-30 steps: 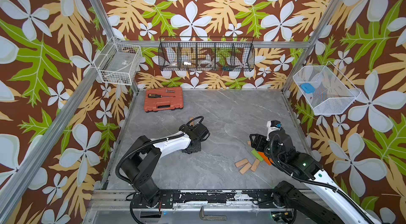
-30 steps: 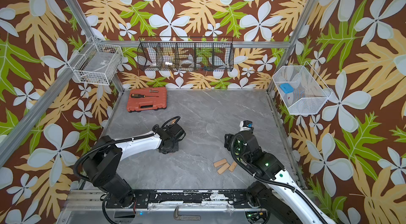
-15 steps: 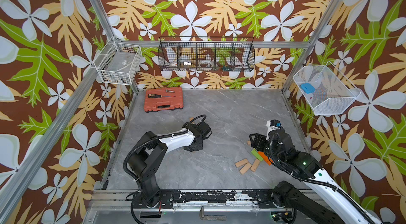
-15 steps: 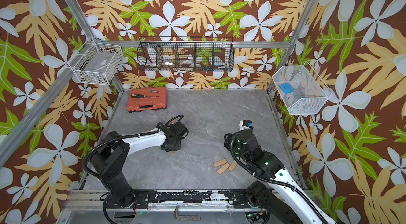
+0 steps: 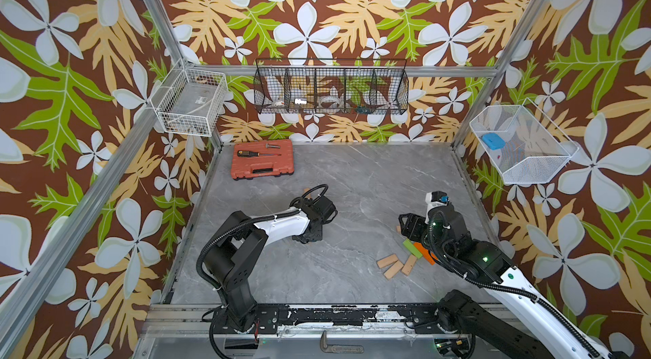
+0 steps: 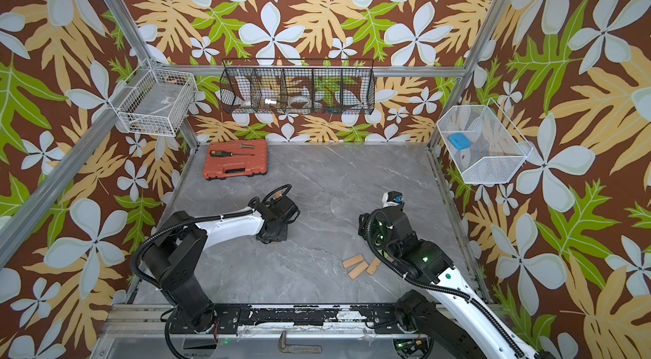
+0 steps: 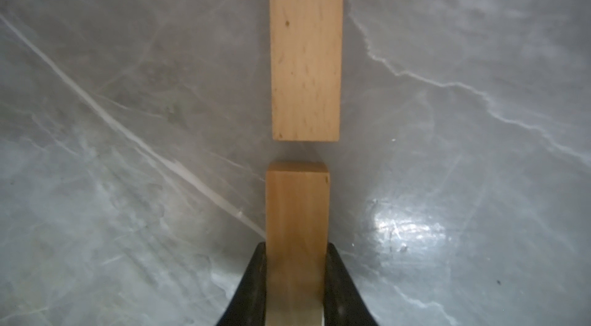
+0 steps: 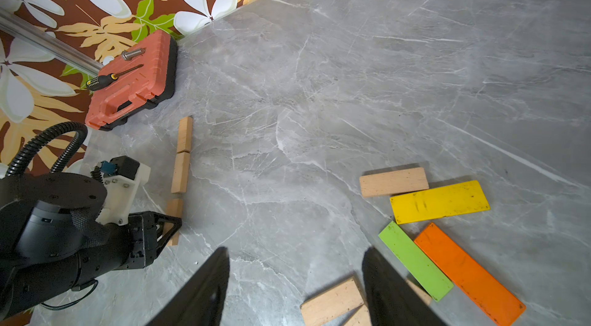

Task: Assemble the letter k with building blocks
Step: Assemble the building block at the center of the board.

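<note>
Wood sits in the left gripper (image 7: 295, 246): its jaws are clamped on a plank (image 7: 297, 206) whose long axis points straight ahead, nearly in line with a laid plank (image 7: 305, 52), a small gap between their ends. Closing that gap should lengthen the K's stem. The right gripper (image 8: 295, 250) hangs half open and empty above the spare planks (image 8: 439, 201).

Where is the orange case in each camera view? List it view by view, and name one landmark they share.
Both top views: the orange case lies at the far left corner of the table.
Left wrist: not in it.
Right wrist: the case sits beyond the far end of the row of wood blocks.
Shared landmark: the screwdriver lying on its lid, seen wherever the case shows.
</note>
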`<state>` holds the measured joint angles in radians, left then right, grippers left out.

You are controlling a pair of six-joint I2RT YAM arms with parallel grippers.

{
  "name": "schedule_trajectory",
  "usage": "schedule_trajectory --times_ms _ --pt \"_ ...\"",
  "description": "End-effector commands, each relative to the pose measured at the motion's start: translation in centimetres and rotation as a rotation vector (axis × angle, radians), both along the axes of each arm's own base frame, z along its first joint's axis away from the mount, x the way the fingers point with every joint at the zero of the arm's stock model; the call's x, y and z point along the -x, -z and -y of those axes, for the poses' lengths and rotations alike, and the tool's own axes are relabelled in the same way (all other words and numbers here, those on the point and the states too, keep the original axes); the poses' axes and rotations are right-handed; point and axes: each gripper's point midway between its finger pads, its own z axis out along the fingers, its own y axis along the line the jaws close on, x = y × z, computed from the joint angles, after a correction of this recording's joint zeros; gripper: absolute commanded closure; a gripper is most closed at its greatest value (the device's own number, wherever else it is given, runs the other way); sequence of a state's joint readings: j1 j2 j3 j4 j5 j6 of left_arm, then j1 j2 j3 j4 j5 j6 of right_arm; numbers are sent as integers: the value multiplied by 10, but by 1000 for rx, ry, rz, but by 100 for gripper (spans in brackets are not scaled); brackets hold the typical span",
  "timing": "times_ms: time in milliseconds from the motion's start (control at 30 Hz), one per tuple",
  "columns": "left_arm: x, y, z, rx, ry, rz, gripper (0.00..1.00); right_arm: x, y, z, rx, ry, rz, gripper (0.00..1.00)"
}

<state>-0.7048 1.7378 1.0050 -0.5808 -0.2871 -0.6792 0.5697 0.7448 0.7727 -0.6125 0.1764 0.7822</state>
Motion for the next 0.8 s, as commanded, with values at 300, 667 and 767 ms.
schedule_trajectory --times_ms 300,667,767 --pt "1 4 1 -3 20 -18 78 4 -4 -1 -30 4 -6 32" --pt "-1 4 2 -1 16 -10 67 5 -4 -1 -41 5 -10 32" --pt "-2 3 2 -2 14 -7 67 5 -4 -1 -40 5 -10 32"
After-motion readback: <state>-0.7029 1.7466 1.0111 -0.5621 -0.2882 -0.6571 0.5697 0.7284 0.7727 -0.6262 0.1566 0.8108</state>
